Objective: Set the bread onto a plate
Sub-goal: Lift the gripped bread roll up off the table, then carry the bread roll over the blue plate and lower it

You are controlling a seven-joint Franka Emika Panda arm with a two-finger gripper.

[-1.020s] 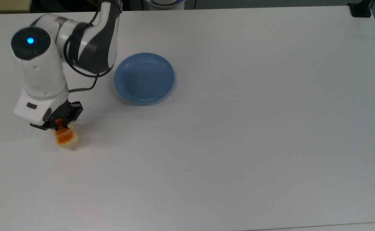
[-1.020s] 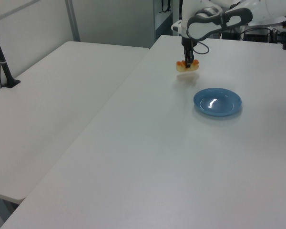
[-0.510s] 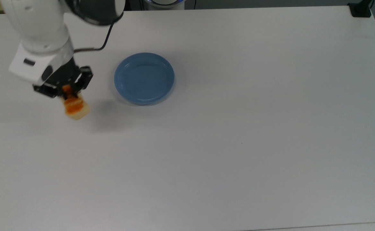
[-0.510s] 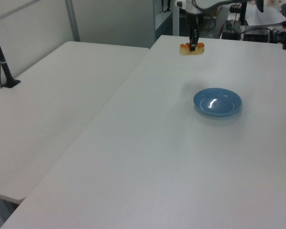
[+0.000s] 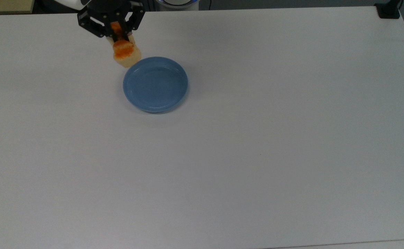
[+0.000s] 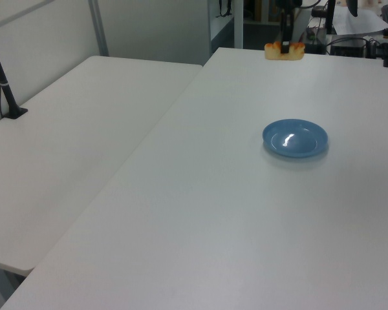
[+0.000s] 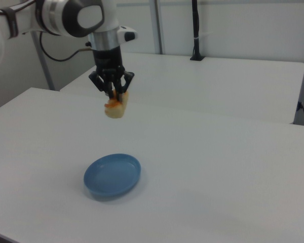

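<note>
My gripper (image 5: 118,34) (image 7: 113,96) (image 6: 286,45) is shut on the bread (image 5: 125,52) (image 7: 115,107) (image 6: 284,51), a small cream loaf with an orange-brown top, held high in the air. The light-blue plate (image 5: 155,84) (image 7: 112,176) (image 6: 295,138) lies flat on the white table. In the top view the bread hangs over the plate's upper-left rim. In the right view it hovers well above the plate. In the left view it sits far above the plate near the table's far end.
A white table (image 5: 257,138) carries the plate. A second white table (image 6: 64,142) (image 7: 233,81) stands alongside. A black clamp (image 5: 388,10) sits at the top view's upper right corner, and a black post (image 6: 3,84) stands on the neighbouring table.
The gripper has carried the bread, already held in the air, further up and to the top view's right, from left of the plate to over the plate's upper-left rim.
</note>
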